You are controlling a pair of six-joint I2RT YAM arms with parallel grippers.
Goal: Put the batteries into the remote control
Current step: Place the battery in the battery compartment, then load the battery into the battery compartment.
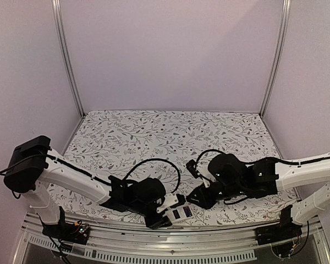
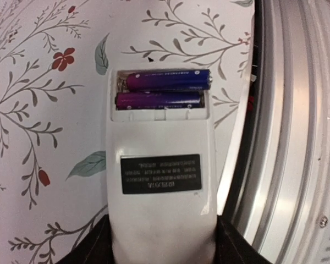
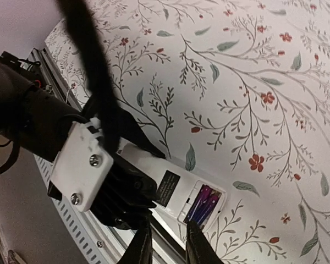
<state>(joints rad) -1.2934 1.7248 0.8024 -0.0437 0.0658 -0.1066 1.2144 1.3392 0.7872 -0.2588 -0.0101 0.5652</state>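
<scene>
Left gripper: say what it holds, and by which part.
The left gripper holds the remote by its sides, at the end away from the batteries.

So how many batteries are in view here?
2. Both sit side by side in the open slot of the remote: one battery at the slot's end, the other battery nearer the black label. None show on the table; some may be hidden.
</scene>
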